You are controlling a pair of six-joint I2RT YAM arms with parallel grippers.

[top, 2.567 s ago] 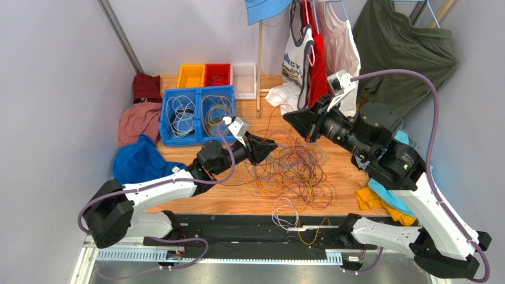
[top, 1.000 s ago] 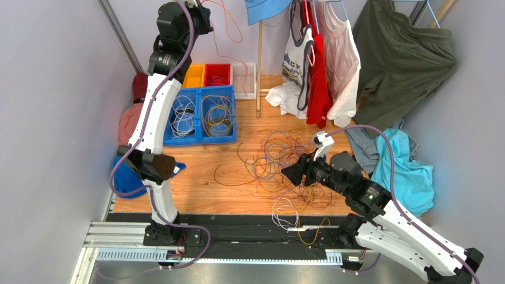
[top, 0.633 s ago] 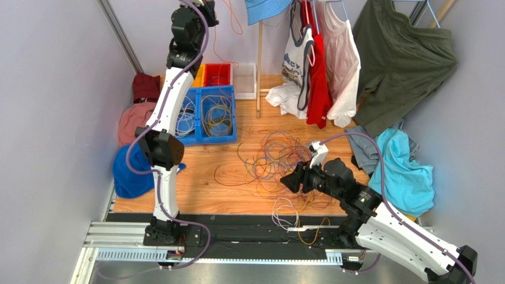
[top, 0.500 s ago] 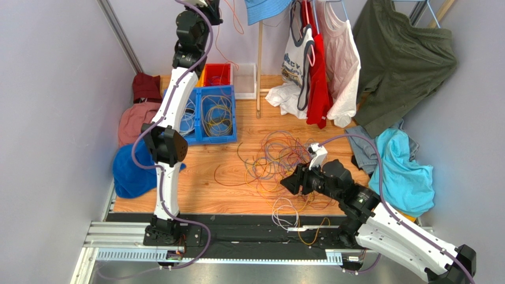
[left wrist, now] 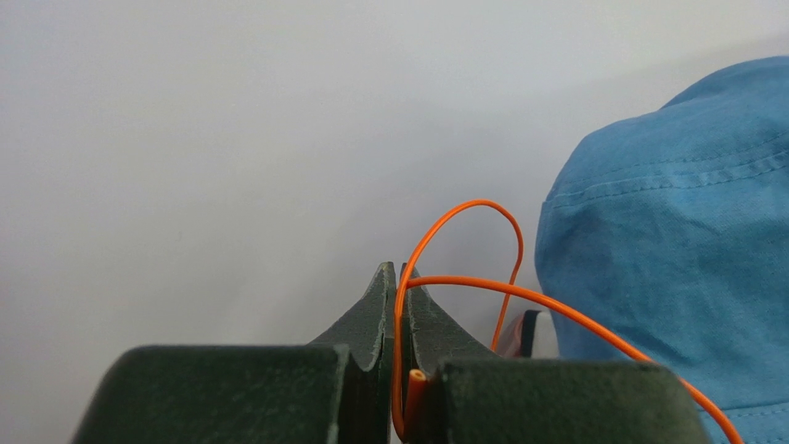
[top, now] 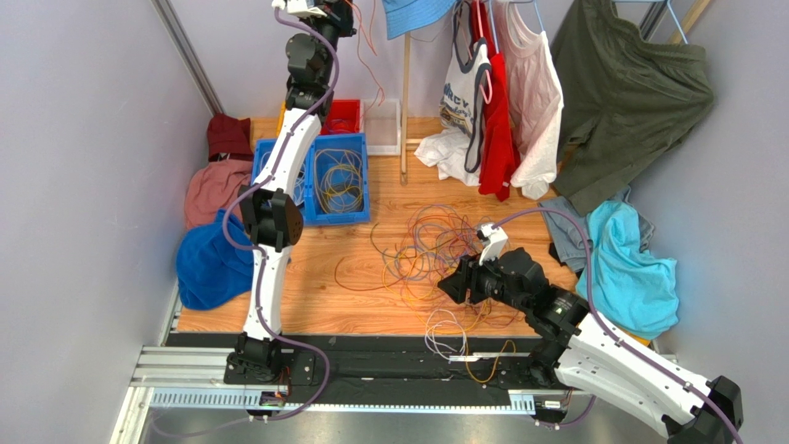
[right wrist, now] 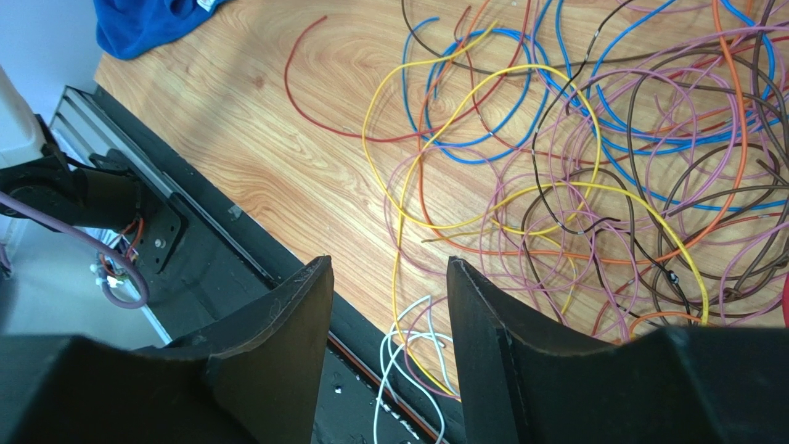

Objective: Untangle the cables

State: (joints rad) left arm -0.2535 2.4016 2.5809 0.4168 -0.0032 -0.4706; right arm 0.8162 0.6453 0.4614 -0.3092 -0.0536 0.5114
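The cables [top: 444, 254] lie in a loose tangle of purple, orange, yellow, blue and brown strands [right wrist: 593, 185] on the wooden table. My left gripper [top: 338, 9] is raised high at the back wall and is shut on one orange cable [left wrist: 472, 203]. That cable loops out of the pinched tips [left wrist: 398, 273] and trails down to the right. My right gripper [top: 447, 285] hovers low over the near left side of the tangle, open [right wrist: 389, 264], with nothing between its fingers. A white cable [right wrist: 407, 347] lies below it at the table's front edge.
A blue bin [top: 366, 176] holds coiled cables at the back left, with red [top: 344, 116] and white [top: 382, 116] trays behind it. A blue hat [left wrist: 676, 231] hangs beside the left gripper. Clothes hang at the back [top: 495, 120]; cloths lie at left [top: 208, 268] and right [top: 630, 268].
The left arm has risen from over the tangle to the back wall, holding the orange cable. The right gripper has come down low over the tangle and its jaws have opened about halfway.
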